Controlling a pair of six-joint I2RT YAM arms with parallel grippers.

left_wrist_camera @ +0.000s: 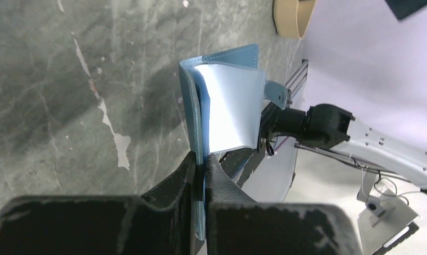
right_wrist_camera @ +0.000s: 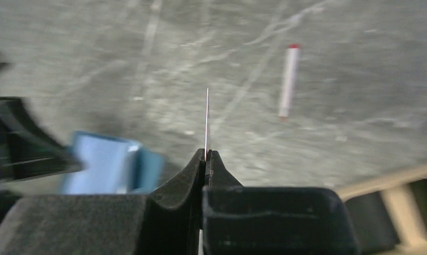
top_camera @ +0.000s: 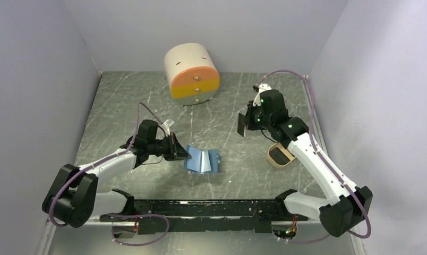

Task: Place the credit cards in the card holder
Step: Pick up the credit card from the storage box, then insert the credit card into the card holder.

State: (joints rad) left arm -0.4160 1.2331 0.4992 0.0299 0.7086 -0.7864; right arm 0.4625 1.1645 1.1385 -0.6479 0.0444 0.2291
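Left gripper (left_wrist_camera: 203, 159) pinches card holder (left_wrist_camera: 230, 101); right gripper (right_wrist_camera: 206, 154), card (right_wrist_camera: 206, 122)

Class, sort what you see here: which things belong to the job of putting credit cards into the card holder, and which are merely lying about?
Belongs to the job:
- card holder, pinched by the left gripper
- credit card, pinched by the right gripper

Lying about:
- drum-shaped drawer unit
- beige tray
- white stick with a red tip
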